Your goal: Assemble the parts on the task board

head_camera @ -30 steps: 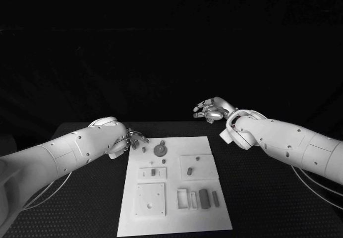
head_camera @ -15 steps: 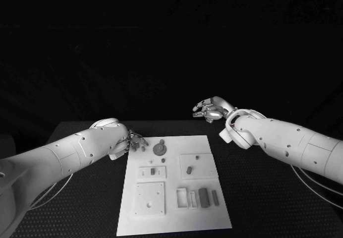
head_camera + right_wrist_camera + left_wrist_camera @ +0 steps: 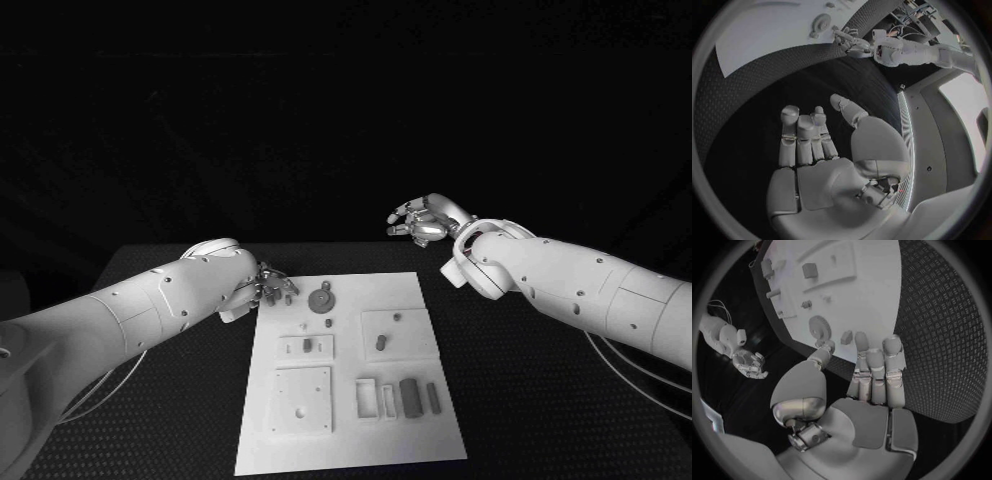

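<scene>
Both robot hands (image 3: pixel 274 287) (image 3: pixel 421 220) part open, empty

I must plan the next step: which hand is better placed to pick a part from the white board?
Left. The left hand rests part open beside the round gear-like part; the right hand hangs beyond the board.
</scene>
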